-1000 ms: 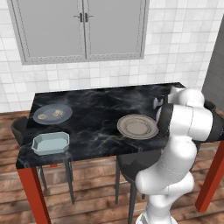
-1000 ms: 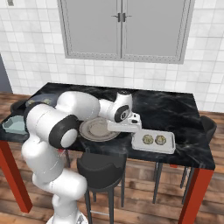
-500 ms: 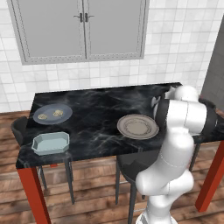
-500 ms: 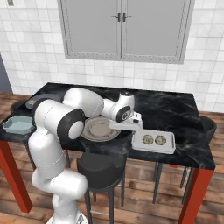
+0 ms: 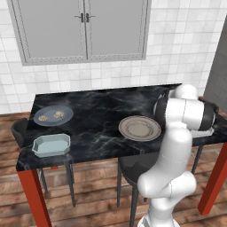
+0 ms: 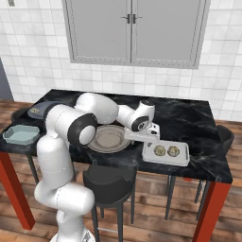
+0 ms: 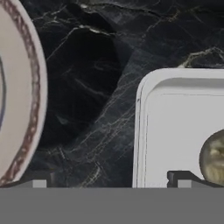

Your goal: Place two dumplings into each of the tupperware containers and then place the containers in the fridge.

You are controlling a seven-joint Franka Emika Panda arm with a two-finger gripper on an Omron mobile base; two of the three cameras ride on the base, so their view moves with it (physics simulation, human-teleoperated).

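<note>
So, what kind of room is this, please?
Probably a kitchen or dining corner: a white tiled wall with a grey two-door cupboard, and a black marble table with red legs holding plates, one beige plate near the middle.

On the black marble table (image 6: 198,118) the end effector (image 6: 152,138) hangs with fingers spread over the left rim of a pale tupperware container (image 6: 165,153) holding two dumplings (image 6: 166,151). A round beige plate (image 6: 108,138) lies just left of it. Another blue-green container (image 6: 21,134) sits at the far left edge.
</note>
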